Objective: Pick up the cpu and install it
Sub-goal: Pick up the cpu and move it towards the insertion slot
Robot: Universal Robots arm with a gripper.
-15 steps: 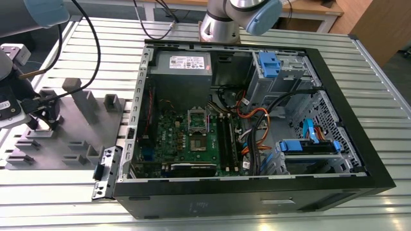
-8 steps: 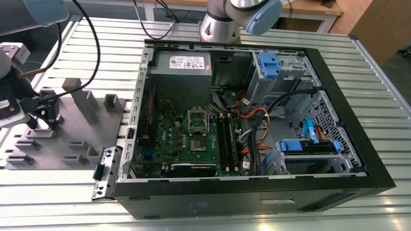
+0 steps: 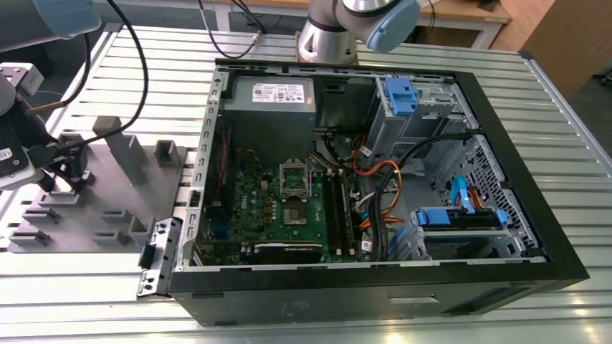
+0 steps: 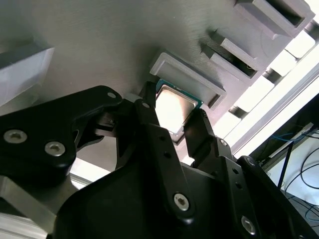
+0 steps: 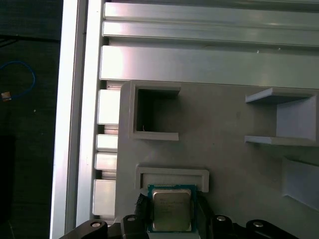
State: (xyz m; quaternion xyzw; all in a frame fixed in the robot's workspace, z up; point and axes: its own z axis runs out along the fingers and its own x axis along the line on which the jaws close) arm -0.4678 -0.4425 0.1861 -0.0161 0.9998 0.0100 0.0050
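Note:
The cpu [image 5: 171,209] is a small square chip with a silvery top and a thin green rim. It lies on the grey fixture plate [image 5: 224,149], right beside a low U-shaped grey bracket [image 5: 172,175]. In both wrist views my gripper [image 4: 172,113] stands over it, one black finger [image 4: 145,107] against each of two opposite edges, shut on the cpu [image 4: 173,105]. In the exterior view the gripper [image 3: 59,172] hangs over the fixture plate [image 3: 110,193] at the exterior view's left, well apart from the open computer case [image 3: 497,236]. The motherboard's socket [image 3: 294,179] lies open inside the case.
Several raised grey holders [image 3: 125,147] stand on the fixture plate. A slatted metal table [image 3: 555,122] carries everything. Inside the case are long black memory sticks [image 3: 335,204], a grey power supply [image 3: 268,93], orange and black cables [image 3: 383,179] and blue drive bays [image 3: 402,93]. A second arm's base [image 3: 330,39] stands behind the case.

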